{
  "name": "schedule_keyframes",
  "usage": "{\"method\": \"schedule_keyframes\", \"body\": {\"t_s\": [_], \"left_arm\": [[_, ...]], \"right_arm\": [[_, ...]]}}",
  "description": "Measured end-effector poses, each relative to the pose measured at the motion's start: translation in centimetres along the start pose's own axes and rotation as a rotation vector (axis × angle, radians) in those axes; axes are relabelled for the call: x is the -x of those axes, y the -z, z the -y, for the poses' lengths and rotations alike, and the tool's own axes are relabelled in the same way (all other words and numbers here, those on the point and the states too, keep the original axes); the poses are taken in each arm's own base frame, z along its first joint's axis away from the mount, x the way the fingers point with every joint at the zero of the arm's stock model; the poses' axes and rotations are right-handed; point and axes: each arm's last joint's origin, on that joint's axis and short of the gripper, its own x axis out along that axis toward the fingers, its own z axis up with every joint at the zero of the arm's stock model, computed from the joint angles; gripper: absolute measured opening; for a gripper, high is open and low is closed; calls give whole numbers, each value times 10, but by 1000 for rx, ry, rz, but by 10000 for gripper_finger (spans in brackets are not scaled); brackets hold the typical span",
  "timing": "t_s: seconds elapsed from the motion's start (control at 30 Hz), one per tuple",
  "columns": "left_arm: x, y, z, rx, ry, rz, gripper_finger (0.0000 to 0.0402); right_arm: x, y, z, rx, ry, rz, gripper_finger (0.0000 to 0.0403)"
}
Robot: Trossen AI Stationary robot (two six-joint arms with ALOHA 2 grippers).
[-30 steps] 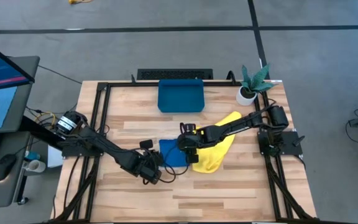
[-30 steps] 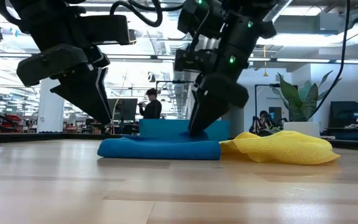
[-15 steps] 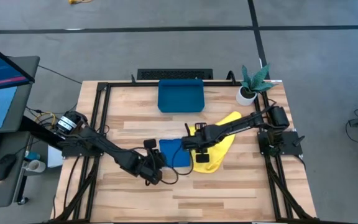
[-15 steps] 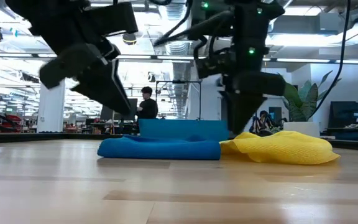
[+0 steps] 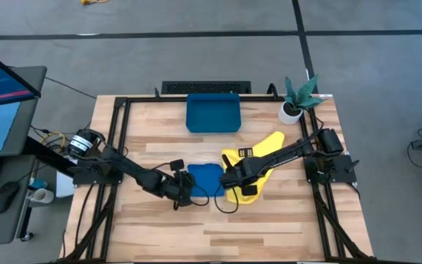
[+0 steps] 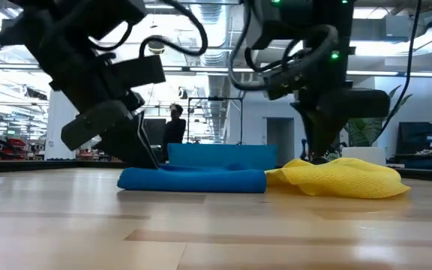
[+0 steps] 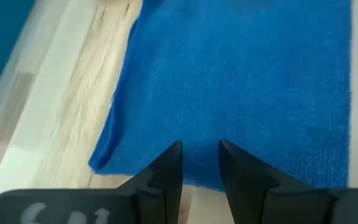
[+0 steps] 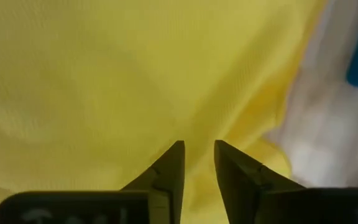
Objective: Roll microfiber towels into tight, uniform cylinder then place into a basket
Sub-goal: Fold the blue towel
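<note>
The right gripper (image 8: 197, 155) hangs directly over the yellow towel (image 5: 258, 165), its fingers narrowly apart and holding nothing. The left gripper (image 7: 199, 158) sits at the left edge of the blue towel (image 5: 205, 180), also with a small gap and nothing between. The basket (image 5: 213, 112) lies well beyond both grippers.

blue towel (image 5: 206, 180): medium blue, plain
yellow towel (image 5: 258, 158): bright yellow, plain, just beside the blue towel
tray (image 5: 212, 113): dark blue
table (image 5: 269, 220): pale wood planks
plant pot (image 5: 290, 112): white, green leaves
</note>
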Motion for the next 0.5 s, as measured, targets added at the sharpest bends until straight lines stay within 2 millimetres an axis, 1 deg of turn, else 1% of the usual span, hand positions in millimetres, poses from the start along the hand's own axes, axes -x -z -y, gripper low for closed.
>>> {"method": "schedule_keyframes", "body": {"t_s": [0.13,0.23,0.37,0.5], "left_arm": [[-3,5,-3,25,29,-38,96],[-3,7,-3,52,57,-54,96],[-2,9,-2,129,59,-70,96],[0,13,-1,202,43,-105,96]], "right_arm": [[7,15,1,-17,16,13,99],[12,34,5,-77,10,44,98],[19,58,9,-157,-24,187,97],[22,74,5,-194,-65,351,97]]}}
